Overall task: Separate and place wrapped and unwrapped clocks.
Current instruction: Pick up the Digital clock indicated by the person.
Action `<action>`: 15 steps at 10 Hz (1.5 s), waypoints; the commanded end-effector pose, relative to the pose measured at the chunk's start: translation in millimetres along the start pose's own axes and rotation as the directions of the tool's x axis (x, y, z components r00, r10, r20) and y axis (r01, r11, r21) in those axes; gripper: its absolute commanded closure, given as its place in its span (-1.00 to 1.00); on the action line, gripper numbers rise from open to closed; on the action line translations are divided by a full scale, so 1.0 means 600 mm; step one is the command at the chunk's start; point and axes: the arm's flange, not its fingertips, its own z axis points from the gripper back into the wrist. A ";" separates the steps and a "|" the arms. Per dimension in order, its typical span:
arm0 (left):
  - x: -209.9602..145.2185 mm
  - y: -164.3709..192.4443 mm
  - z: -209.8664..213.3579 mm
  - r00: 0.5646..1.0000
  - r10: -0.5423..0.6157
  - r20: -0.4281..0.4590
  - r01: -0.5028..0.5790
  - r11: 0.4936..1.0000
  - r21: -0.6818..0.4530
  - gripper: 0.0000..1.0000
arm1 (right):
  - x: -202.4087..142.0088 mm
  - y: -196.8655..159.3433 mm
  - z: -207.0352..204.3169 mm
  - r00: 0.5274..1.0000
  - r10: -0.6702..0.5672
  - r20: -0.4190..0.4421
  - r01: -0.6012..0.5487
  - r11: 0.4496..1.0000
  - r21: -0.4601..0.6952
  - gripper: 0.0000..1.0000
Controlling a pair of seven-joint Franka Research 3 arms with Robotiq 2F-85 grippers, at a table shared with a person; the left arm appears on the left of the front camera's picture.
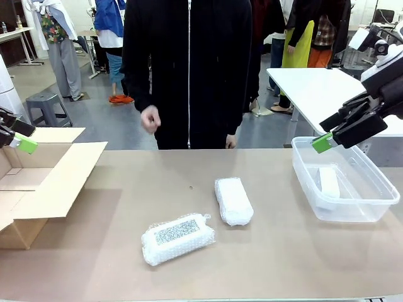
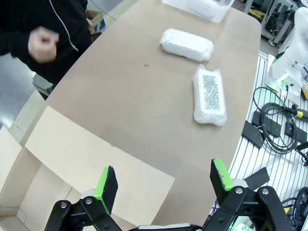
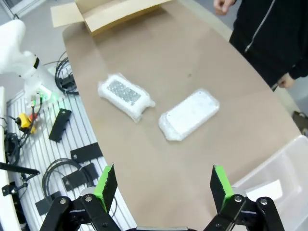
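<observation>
Two bubble-wrapped clocks lie on the brown table. One bundle shows a grey speckled panel [image 1: 176, 238] [image 2: 210, 95] [image 3: 124, 95] and lies near the front. The other, a plain white bundle [image 1: 233, 200] [image 2: 186, 44] [image 3: 189, 113], lies just behind it to the right. A smooth white unwrapped clock [image 1: 328, 184] [image 3: 267, 190] rests inside the clear plastic bin [image 1: 302, 170] [image 3: 288, 159] at the right. My left gripper [image 1: 22, 136] [image 2: 163, 185] hangs open above the cardboard box. Over the bin's near corner, my right gripper [image 1: 326, 132] [image 3: 164, 185] is open too. Neither holds anything.
An open cardboard box [image 1: 38, 179] [image 2: 96, 168] [image 3: 110, 9] stands at the table's left end. A person in black stands at the far side, one hand [image 1: 150, 118] [image 2: 43, 43] loosely fisted above the table edge. Cables lie off the table's near side.
</observation>
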 end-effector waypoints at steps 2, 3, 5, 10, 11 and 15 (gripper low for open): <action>-0.001 0.003 -0.001 1.000 -0.012 0.013 0.012 1.000 -0.014 -1.00 | 0.000 0.000 0.000 1.000 0.000 0.000 0.000 1.000 0.000 -1.00; -0.001 0.003 -0.001 1.000 -0.012 0.013 0.012 1.000 -0.014 -1.00 | 0.000 0.000 0.000 1.000 0.000 0.000 0.000 1.000 0.000 -1.00; -0.001 0.003 -0.001 1.000 -0.012 0.013 0.012 1.000 -0.014 -1.00 | 0.000 0.000 0.000 1.000 0.000 0.000 0.000 1.000 0.000 -1.00; -0.001 0.003 -0.001 1.000 -0.012 0.013 0.012 1.000 -0.014 -1.00 | 0.000 0.000 0.000 1.000 0.000 0.000 0.000 1.000 0.000 -1.00; -0.001 0.003 -0.001 1.000 -0.012 0.013 0.012 1.000 -0.014 -1.00 | 0.000 0.000 0.000 1.000 0.000 0.000 0.000 1.000 0.000 -1.00; -0.001 0.003 -0.001 1.000 -0.012 0.013 0.012 1.000 -0.014 -1.00 | 0.000 0.000 0.000 1.000 0.000 0.000 0.000 1.000 0.000 -1.00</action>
